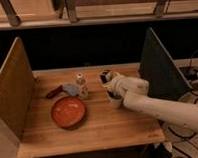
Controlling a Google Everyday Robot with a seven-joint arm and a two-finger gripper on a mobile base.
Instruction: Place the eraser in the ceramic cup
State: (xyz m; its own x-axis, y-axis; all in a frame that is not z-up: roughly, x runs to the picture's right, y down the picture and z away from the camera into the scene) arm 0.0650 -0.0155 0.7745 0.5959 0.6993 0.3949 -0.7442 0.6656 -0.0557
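Note:
My gripper (107, 78) is at the middle of the table's far side, at the end of the white arm that reaches in from the right. It is shut on the eraser (105, 74), a small whitish bar with a dark end, held above the tabletop. The ceramic cup (115, 101), small and white, stands on the table just below and in front of the gripper. The arm's wrist hides part of it.
An orange plate (68, 111) lies left of centre. A small pale bottle (81, 86) and a blue-headed tool with a red handle (63, 90) are behind it. Upright boards stand at the left (13, 90) and right (157, 65). The wooden table's front edge (91, 144) is near.

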